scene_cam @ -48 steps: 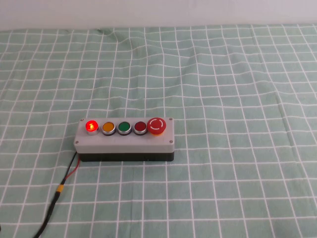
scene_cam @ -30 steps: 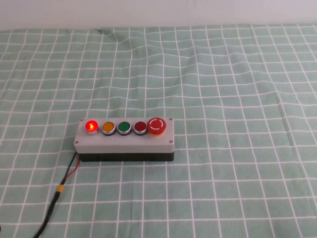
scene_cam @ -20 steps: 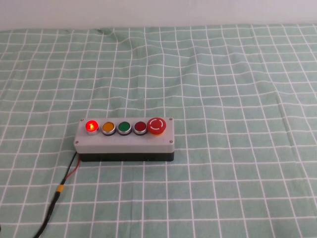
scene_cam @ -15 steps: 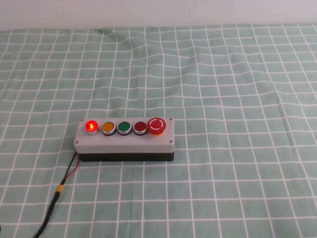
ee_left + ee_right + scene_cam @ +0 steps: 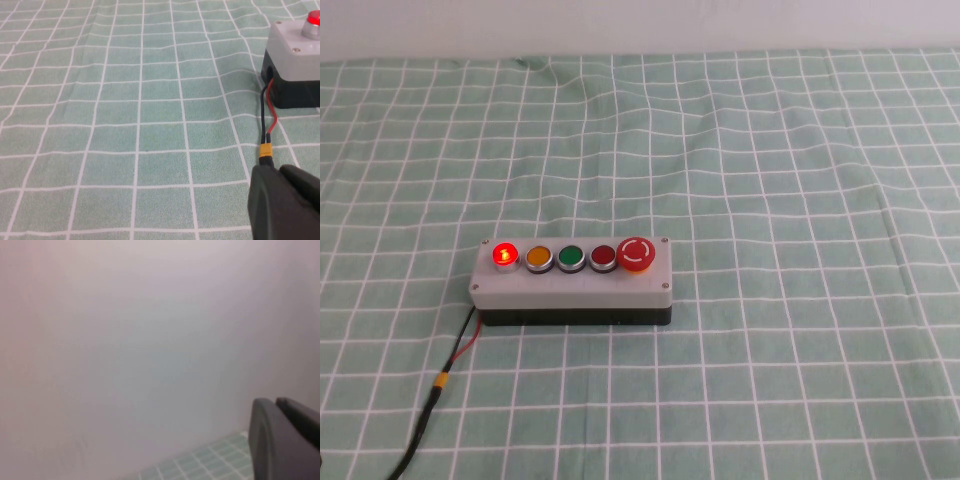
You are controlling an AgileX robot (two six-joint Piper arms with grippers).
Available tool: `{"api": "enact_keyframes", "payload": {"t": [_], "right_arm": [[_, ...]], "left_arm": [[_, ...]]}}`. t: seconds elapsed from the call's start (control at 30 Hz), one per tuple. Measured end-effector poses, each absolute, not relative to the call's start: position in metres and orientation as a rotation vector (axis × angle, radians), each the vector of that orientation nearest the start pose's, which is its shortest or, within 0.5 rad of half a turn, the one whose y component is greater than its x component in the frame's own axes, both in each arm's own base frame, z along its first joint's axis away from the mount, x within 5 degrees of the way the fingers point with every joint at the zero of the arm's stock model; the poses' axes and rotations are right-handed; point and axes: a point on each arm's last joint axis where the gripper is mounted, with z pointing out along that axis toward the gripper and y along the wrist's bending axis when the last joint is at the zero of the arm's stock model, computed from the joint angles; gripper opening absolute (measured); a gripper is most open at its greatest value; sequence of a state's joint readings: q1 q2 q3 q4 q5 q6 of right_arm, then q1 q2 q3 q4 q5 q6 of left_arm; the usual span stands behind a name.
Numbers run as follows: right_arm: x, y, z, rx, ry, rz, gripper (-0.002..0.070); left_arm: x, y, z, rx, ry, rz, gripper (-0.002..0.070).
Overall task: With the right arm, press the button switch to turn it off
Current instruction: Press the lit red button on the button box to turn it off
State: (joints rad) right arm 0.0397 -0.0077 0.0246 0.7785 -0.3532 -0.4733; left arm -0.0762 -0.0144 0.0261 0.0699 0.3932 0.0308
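Checked cloth [image 5: 800, 150]: button switch [image 5: 572, 275] near left gripper [image 5: 280, 175], right gripper [image 5: 276, 404] toward wall [image 5: 150, 340].

Open surface [image 5: 800, 150] surrounds the button box [image 5: 570, 288]; only its cable [image 5: 439, 384] trails off its left end. The left gripper [image 5: 278, 172] hangs low beside that cable. The right gripper [image 5: 276, 407] is raised, facing the wall [image 5: 125, 340].

Green checked tablecloth [image 5: 800, 200] meets a white wall [image 5: 640, 25].

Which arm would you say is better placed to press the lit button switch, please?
Left, probably: the left gripper sits near the button box; the right gripper faces the wall, box unseen.
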Motion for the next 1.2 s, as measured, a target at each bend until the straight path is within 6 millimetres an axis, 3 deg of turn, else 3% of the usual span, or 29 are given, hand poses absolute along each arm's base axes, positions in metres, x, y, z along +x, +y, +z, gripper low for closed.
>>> {"api": "enact_keyframes", "payload": {"t": [0.4,0.57,0.67,0.8,0.97,1.07,1.2], "right_arm": [[0.042,-0.033,0.238,0.466,1.032,0.048,-0.0016],[0.032,-0.038,0.252,0.466,0.890,-0.036,-0.0016],[0.023,-0.033,0.281,0.365,0.803,-0.075,-0.0016],[0.001,-0.019,0.335,0.159,0.690,-0.126,-0.0016],[-0.031,-0.009,0.404,0.049,0.599,-0.057,-0.0016],[-0.031,-0.005,0.438,0.011,0.687,-0.016,-0.0016],[-0.006,0.002,0.468,-0.054,0.993,0.020,-0.0016]], "left_arm": [[0.052,-0.002,0.170,0.144,1.882,0.038,-0.0003],[0.052,-0.002,0.170,0.144,1.882,0.038,-0.0003],[0.052,-0.002,0.170,0.144,1.882,0.038,-0.0003],[0.052,-0.002,0.170,0.144,1.882,0.038,-0.0003],[0.052,-0.002,0.170,0.144,1.882,0.038,-0.0003],[0.052,-0.002,0.170,0.144,1.882,0.038,-0.0003],[0.052,-0.002,0.170,0.144,1.882,0.038,-0.0003]]}}
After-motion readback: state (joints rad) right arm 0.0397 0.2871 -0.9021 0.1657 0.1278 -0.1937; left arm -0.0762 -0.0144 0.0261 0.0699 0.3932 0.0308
